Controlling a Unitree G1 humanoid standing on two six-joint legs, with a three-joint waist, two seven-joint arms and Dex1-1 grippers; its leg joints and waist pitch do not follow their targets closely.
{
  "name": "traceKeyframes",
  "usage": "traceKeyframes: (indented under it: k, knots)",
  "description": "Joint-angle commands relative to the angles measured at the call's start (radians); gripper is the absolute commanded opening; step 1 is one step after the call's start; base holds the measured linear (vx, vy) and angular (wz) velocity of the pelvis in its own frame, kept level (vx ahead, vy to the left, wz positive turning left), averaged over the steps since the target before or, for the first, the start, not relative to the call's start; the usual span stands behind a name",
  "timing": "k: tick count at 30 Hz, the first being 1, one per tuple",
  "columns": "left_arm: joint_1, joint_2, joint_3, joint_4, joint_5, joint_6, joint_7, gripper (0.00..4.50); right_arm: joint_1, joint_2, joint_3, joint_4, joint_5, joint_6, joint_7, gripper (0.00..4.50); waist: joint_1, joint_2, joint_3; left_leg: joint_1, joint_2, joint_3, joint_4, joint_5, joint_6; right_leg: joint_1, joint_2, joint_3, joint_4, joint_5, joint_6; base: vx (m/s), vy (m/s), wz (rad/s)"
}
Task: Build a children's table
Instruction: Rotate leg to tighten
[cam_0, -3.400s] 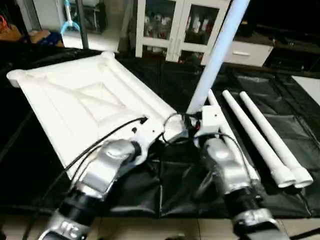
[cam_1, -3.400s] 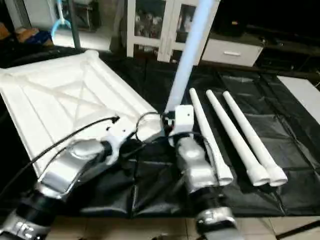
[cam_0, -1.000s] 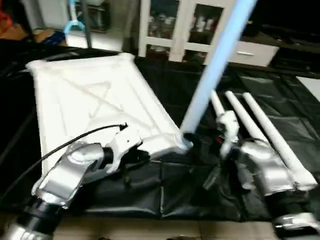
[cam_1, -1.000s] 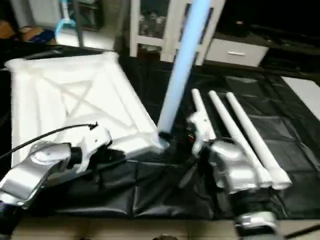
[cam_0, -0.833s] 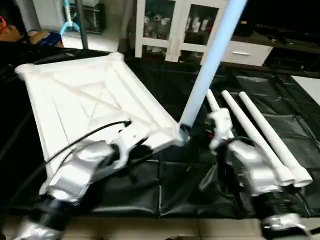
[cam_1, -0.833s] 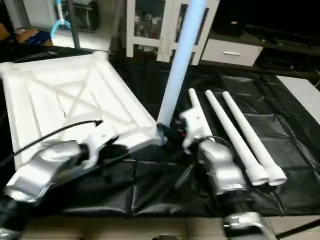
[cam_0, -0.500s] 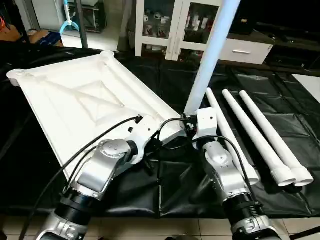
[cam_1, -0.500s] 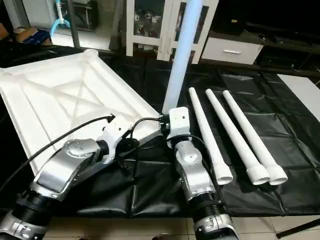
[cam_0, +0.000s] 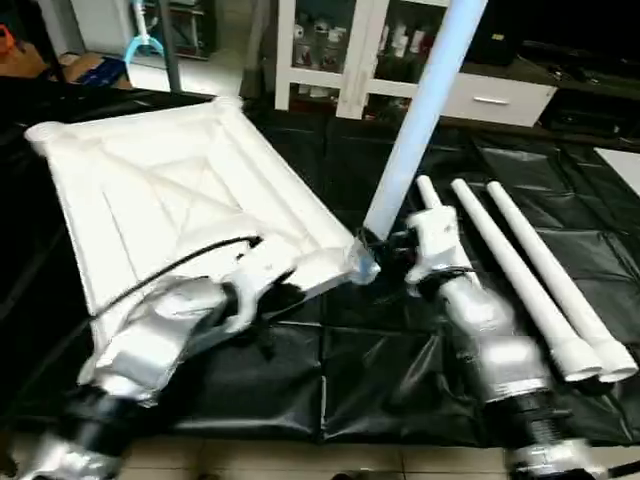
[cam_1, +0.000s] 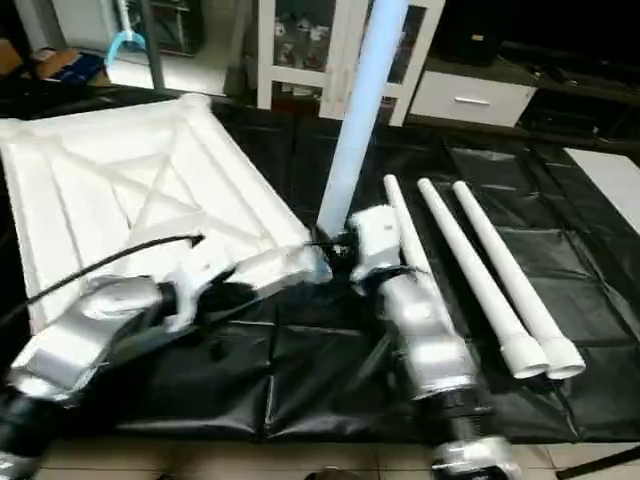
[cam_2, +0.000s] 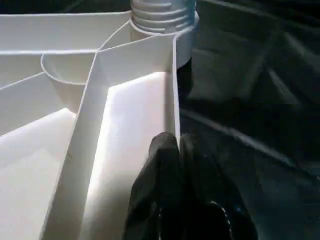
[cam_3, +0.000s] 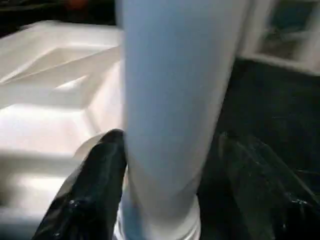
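2 end effectors: left (cam_2: 175, 150) pinching tabletop (cam_0: 150, 190) rim (closed)

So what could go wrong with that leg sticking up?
The leg leans in its corner socket and may not be fully seated. The right gripper has its fingers spread around it, so it could tip or pop out. The left gripper pinches only the tabletop's thin rim, so the tabletop might slip or twist.
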Motion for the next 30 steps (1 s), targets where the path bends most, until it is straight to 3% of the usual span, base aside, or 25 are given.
traceKeyframes:
  k: [1,3,6,8,17,19,23,30]
  knots:
    - [0.021,0.032,-0.007,-0.015,-0.039,-0.054,-0.103,0.0,0.031,-0.106,0.016,-0.023,0.025,0.012,0.203,3.39,0.004,0.027,-0.06,0.027,0.023,-0.003,-0.077,-0.328,0.001,0.042,-0.035,0.032,-0.07,-0.236,-0.162,0.0,0.0,0.0]
    - [0.036,0.053,-0.004,-0.014,-0.053,-0.065,-0.14,0.0,0.045,-0.168,0.03,-0.015,0.03,-0.024,0.303,3.39,0.012,0.024,-0.054,0.032,0.023,0.002,-0.079,-0.357,-0.001,0.034,-0.037,0.034,-0.078,-0.283,-0.166,0.0,0.0,0.0]
    - [0.051,0.071,0.004,-0.026,-0.084,-0.068,-0.176,0.0,0.049,-0.21,0.027,0.005,0.055,-0.034,0.39,3.39,0.015,0.02,-0.056,0.027,0.023,-0.003,-0.081,-0.367,-0.014,0.038,-0.041,0.033,-0.078,-0.336,-0.163,0.0,0.0,0.0]
    - [0.055,0.082,0.002,-0.03,-0.095,-0.072,-0.192,0.0,0.045,-0.221,0.025,0.013,0.063,-0.031,0.419,3.39,0.014,0.015,-0.056,0.027,0.023,-0.003,-0.08,-0.368,-0.013,0.038,-0.041,0.032,-0.079,-0.346,-0.165,0.0,0.0,0.0]
    - [0.062,0.095,-0.001,-0.038,-0.117,-0.097,-0.237,0.0,0.012,-0.208,0.038,0.038,0.096,-0.006,0.509,3.39,0.016,0.013,-0.056,0.029,0.025,-0.004,-0.079,-0.358,-0.012,0.034,-0.042,0.032,-0.078,-0.355,-0.169,0.0,0.0,0.0]
    - [0.06,0.092,-0.001,-0.035,-0.116,-0.098,-0.239,0.0,0.01,-0.207,0.043,0.042,0.1,0.005,0.533,3.04,0.018,0.014,-0.059,0.027,0.025,-0.003,-0.079,-0.338,-0.01,0.037,-0.042,0.032,-0.074,-0.33,-0.173,0.0,0.0,0.0]
    - [0.059,0.094,-0.001,-0.032,-0.118,-0.102,-0.242,0.0,0.01,-0.213,0.044,0.054,0.106,0.016,0.556,2.78,0.022,0.015,-0.06,0.026,0.025,-0.003,-0.079,-0.312,-0.005,0.04,-0.042,0.032,-0.07,-0.299,-0.183,0.0,0.0,0.0]
    - [0.059,0.097,-0.003,-0.03,-0.118,-0.102,-0.25,0.0,0.015,-0.211,0.037,0.062,0.099,0.011,0.543,2.23,0.027,0.014,-0.06,0.027,0.024,-0.002,-0.078,-0.312,-0.009,0.04,-0.042,0.032,-0.071,-0.316,-0.176,0.0,0.0,0.0]
